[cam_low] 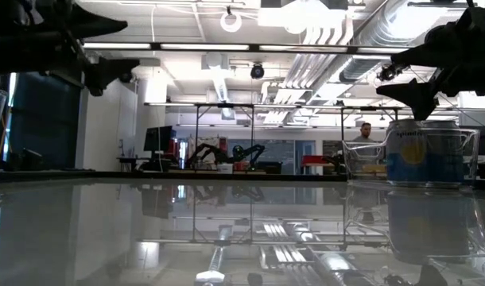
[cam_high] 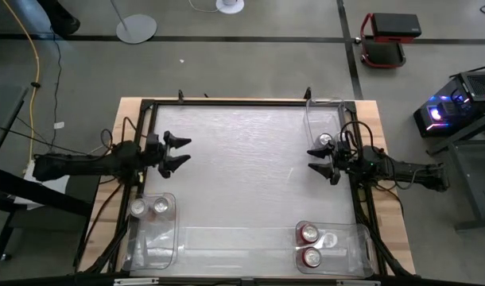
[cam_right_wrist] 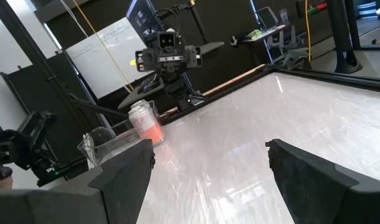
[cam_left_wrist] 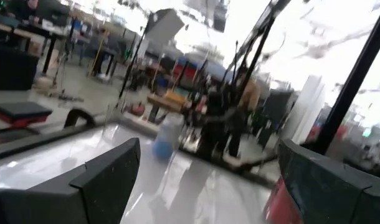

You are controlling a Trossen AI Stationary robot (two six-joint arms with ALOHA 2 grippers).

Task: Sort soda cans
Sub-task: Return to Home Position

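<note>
Left tool [cam_high: 186, 151] spread, right tool [cam_high: 312, 159] spread

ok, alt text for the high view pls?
Left gripper and right gripper hang open, empty, over the table. Soda cans sit in clear bins: two lower left, three lower right, one visible upper right.

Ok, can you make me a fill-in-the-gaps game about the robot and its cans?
1. The left gripper and the right gripper are both ___ and hold nothing.
2. The clear bin on the left arm's side holds ___ cans.
3. In the low view, the can near the right gripper has a ___ body.
Missing words: open; two; blue.
</note>
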